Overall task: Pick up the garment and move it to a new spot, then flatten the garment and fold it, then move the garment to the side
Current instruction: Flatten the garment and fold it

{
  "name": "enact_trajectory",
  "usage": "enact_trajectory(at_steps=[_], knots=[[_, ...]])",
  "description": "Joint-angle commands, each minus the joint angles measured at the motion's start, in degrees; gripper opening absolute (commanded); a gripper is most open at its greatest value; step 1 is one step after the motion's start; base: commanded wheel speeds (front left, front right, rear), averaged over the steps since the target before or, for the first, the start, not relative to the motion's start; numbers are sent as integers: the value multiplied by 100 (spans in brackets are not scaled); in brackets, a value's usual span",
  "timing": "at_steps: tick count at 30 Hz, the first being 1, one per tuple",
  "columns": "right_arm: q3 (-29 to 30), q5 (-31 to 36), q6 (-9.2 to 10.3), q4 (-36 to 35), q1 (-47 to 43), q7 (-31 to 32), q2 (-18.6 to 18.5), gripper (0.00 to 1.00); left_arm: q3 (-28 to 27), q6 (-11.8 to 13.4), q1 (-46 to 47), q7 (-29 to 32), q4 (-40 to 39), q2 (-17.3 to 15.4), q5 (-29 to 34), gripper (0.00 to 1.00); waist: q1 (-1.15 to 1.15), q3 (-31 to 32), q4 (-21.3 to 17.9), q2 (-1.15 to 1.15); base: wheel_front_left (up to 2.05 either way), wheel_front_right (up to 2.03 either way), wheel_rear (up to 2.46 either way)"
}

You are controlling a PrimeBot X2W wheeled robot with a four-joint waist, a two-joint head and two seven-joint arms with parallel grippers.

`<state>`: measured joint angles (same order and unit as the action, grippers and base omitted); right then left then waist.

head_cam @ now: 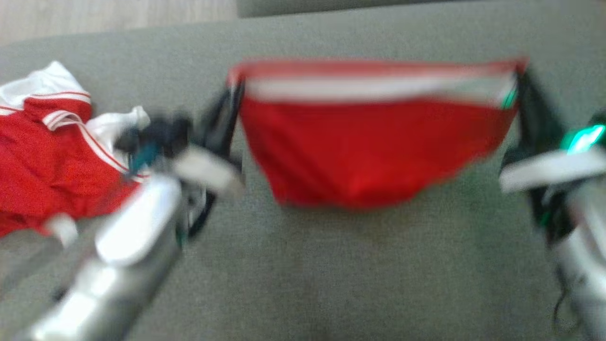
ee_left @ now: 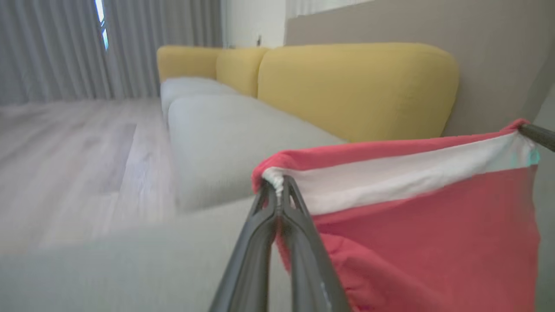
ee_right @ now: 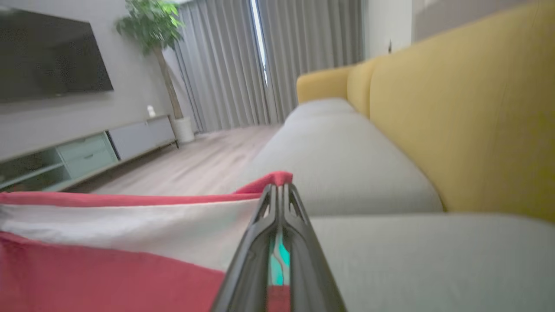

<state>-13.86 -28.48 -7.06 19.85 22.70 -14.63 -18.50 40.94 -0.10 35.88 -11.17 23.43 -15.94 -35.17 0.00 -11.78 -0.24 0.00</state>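
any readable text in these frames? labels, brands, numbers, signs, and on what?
No text can be read in any view.
red garment: plain red cloth with a white band, no lettering visible.
teal glow at its corner: light from the right gripper, not text.
other red and white garment: stripes, no lettering visible.
TV: dark screen, no logo legible.

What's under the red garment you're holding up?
Grey sofa seat shows below the garment, which hangs stretched between left gripper and right gripper. The seat directly behind the hanging cloth is covered.
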Motion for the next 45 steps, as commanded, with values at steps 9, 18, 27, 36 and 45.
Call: enact_trajectory(at_steps=[9,18,27,36,45], knots=[[241,-434,-43,-462,3286,-37,-1040,0,-338,-275,3852,52,214,264,835,0,0,-1280,-324,0,0,0,0],[488,-321,-43,-842,3391,-37,-1323,0,-386,-333,4155,-363,588,772,989,0,0,-1665,-403,0,0,0,0],[567,-385,-43,-1119,701,-37,-931,0,-379,-472,1090,-381,164,654,876,0,0,-1205,-459,0,0,0,0],[650,-581,-43,-1311,-1649,27,-952,0,-132,-550,-1235,-382,83,623,962,0,0,-329,-499,0,0,0,0],[993,-864,-43,-2137,-3473,834,-1197,0,25,-350,-2673,-227,-358,245,835,0,0,371,-532,0,0,0,0]])
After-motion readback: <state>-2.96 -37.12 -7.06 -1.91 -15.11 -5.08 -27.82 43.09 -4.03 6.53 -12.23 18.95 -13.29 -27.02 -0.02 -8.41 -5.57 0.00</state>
